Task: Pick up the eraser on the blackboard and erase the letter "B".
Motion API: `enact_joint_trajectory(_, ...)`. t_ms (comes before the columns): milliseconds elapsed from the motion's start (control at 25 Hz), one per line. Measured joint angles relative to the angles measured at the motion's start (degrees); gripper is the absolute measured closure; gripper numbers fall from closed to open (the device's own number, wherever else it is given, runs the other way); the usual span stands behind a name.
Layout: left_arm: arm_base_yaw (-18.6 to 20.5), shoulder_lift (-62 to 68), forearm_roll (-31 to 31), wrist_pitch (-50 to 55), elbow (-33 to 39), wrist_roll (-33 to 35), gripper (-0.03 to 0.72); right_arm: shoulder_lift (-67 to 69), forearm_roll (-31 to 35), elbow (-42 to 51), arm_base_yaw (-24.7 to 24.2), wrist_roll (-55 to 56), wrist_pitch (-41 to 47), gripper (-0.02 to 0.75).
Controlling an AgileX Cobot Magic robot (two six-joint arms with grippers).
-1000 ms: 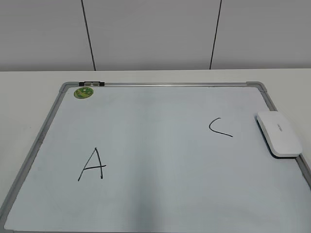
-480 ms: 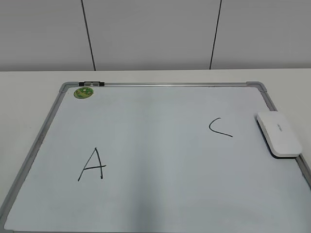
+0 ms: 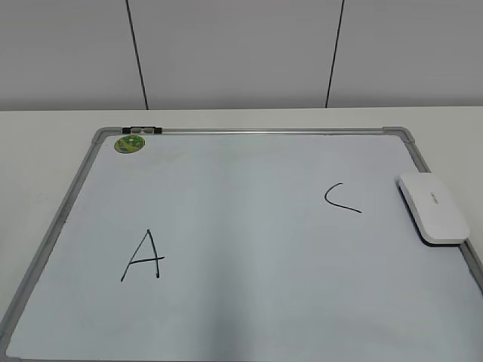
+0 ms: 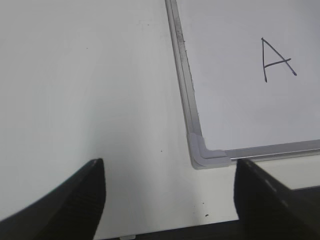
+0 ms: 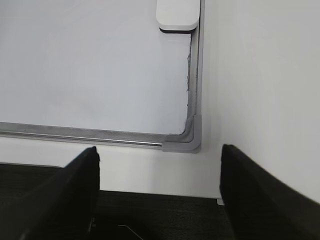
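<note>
The eraser point(image 3: 432, 207) sits on the board's point(image 3: 241, 302) right edge past the C point(image 3: 341, 197), no B shows, and both tools point(image 4: 170, 200) point(image 5: 159, 192) gape wide, empty.

White eraser point(image 3: 432, 207), whiteboard point(image 3: 249, 302) w/ grey frame, green magnet point(image 3: 129, 143)

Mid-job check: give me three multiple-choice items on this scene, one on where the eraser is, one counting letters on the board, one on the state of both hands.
1. Where does the eraser lie?
A. beside the green magnet
B. at the whiteboard's right edge
C. on the A

2. How many letters show on the board?
A. one
B. two
C. three

3. What state are the left hand and right hand in?
A. both open, empty
B. left holds the eraser
C. right holds the eraser

Answers:
1 B, it lies against the right frame, right of the C.
2 B, only the A and C; no B shows.
3 A, fingers apart over the table, nothing between.
</note>
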Motion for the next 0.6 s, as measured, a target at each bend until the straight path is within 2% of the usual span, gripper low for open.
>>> enact_joint_trajectory(320, 0.0, -2.97, 0.0, 0.0, 0.0, 0.0, 0.101, -1.42, 0.0, 0.0, -0.6, 0.0, -0.11, 0.183)
enact_joint_trajectory(480, 0.46, -5.99, 0.0, 0.0, 0.0, 0.0, 0.101, -5.09, 0.0, 0.0, -3.56, 0.0, -0.11, 0.183)
enact_joint_trajectory(600, 2.31, -7.78, 0.0, 0.0, 0.0, 0.0, 0.101, -7.58, 0.0, 0.0, -5.32, 0.0, -0.11, 0.183)
